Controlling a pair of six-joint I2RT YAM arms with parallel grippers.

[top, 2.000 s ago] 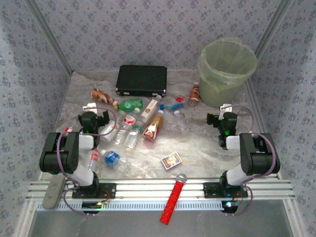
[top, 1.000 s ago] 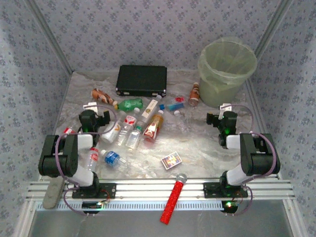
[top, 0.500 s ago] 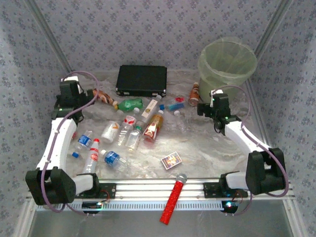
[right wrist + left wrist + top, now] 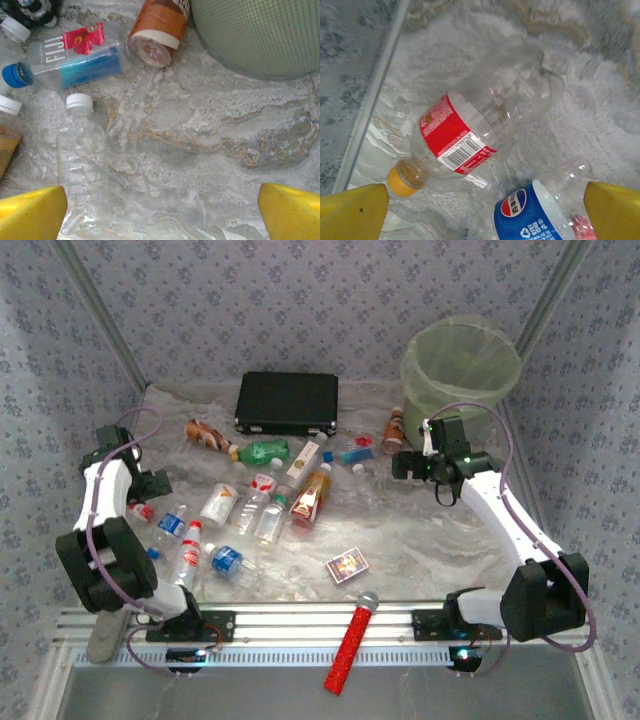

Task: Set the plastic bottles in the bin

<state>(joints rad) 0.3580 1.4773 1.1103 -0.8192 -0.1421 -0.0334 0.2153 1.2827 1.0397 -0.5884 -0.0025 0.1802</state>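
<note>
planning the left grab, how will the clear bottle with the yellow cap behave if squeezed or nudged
The yellow-capped bottle looks empty and see-through, so it is probably very light. Its thin wall appears dented, so it would likely buckle under a squeeze. Lying on its side, round-bodied, it may roll when nudged.

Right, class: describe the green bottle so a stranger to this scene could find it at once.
Find the flat black case at the back of the table. Just in front of its near edge lies the green bottle, on its side. It alone is green; its neighbours are clear or orange-brown.
</note>
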